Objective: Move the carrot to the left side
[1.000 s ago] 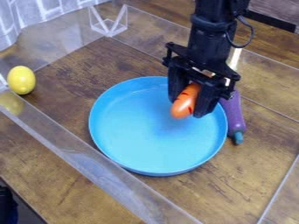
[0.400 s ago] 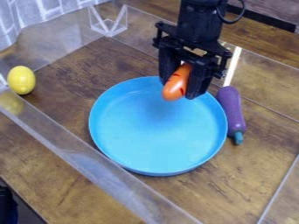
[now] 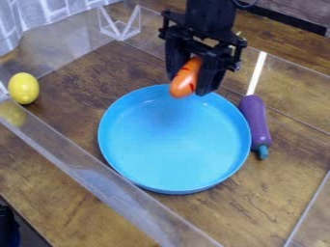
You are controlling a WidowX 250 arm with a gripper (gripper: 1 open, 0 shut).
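The orange carrot (image 3: 186, 78) hangs in the air above the far rim of the blue plate (image 3: 129, 159), tilted, its green top hidden among the fingers. My black gripper (image 3: 196, 79) points straight down and is shut on the carrot, one finger on each side of it. The plate under it holds nothing.
A purple eggplant (image 3: 257, 123) lies on the wooden table just right of the plate. A yellow lemon (image 3: 23, 88) rests at the far left by a clear plastic wall (image 3: 77, 154). A clear plastic holder (image 3: 123, 19) stands at the back.
The gripper has risen with the carrot and drifted left and toward the back, from over the plate's right part to above its far rim. The eggplant and lemon have stayed put.
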